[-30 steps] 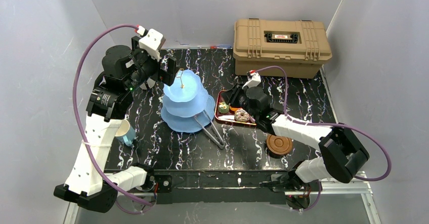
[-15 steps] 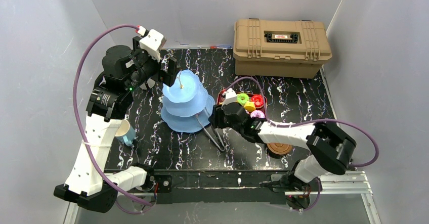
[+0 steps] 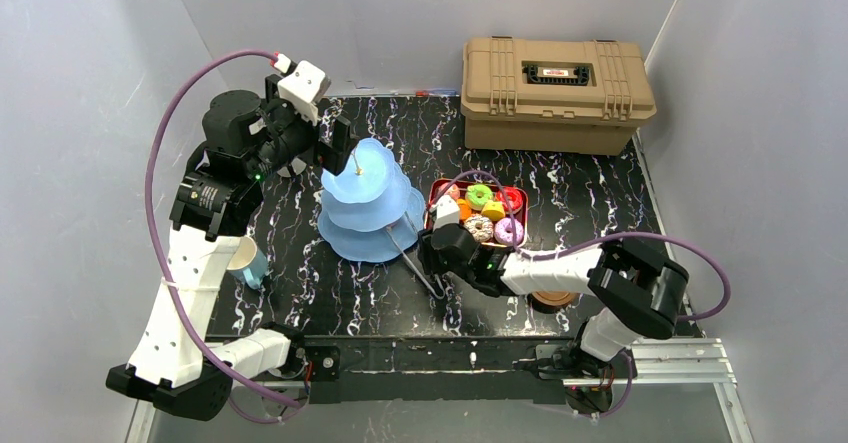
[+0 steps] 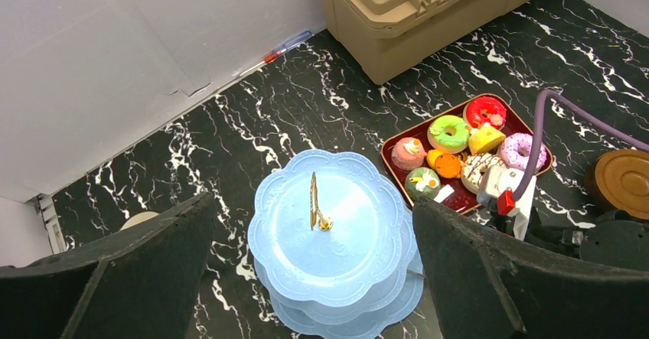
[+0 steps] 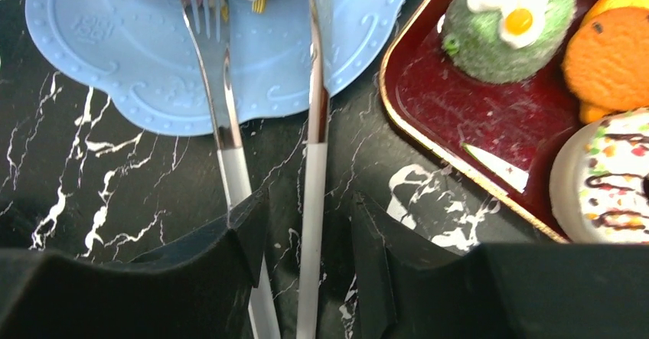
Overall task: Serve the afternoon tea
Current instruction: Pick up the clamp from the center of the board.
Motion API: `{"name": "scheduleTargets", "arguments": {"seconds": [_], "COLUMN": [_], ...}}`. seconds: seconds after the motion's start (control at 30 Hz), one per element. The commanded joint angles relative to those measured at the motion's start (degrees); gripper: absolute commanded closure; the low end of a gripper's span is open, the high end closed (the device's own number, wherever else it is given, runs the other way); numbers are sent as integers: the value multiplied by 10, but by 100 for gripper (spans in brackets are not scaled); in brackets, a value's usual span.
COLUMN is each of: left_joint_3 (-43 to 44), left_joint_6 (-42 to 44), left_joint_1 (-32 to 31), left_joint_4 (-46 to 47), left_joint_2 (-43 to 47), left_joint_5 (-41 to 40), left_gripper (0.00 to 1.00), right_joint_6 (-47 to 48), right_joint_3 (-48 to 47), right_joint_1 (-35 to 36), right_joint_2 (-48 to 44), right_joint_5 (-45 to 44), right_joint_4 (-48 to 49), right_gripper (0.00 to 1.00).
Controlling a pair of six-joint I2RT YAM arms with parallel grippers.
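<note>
Right tool (image 5: 310,228), jaws part-open, straddles one arm of the silver metal tongs (image 5: 314,125), whose tips overlap the light blue three-tier scalloped stand (image 5: 115,40). Colourful toy donuts (image 4: 448,132) fill the adjacent dark red rectangular tray (image 5: 474,117). Left tool (image 4: 312,209): wide open above the stand.

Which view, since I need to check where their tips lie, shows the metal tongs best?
Right wrist: the tongs fill the frame, both arms sharp, reaching over the blue stand. Top external shows them small, partly under the right arm. Left wrist hardly shows them.
</note>
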State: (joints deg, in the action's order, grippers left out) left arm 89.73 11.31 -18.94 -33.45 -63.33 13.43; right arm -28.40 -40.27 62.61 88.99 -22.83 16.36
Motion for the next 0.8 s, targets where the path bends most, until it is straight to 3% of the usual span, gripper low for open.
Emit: {"name": "scheduleTargets", "arguments": {"seconds": [0.0,0.2,0.5,0.77], "left_joint_3": [16,13,10,9], "left_joint_6": [1,6,9,16], "left_joint_1": [-2,-2,-2,-2], "left_joint_4": [-9,-10,-10,-11], "left_joint_2": [13,18,24,30], "left_joint_5": [16,14,13,8], "left_gripper": [2,2,2,2], "right_joint_6": [0,-7,-9,-19], "right_joint_3": [8,-3,-11,-10], "right_joint_1": [20,23,26,28], "right_joint_2": [6,-18,-8,-11], "right_joint_5": [-18,-63,-9,-11], "right_joint_4": [5,-35,-19,-10], "right_gripper": [45,3,2,2]}}
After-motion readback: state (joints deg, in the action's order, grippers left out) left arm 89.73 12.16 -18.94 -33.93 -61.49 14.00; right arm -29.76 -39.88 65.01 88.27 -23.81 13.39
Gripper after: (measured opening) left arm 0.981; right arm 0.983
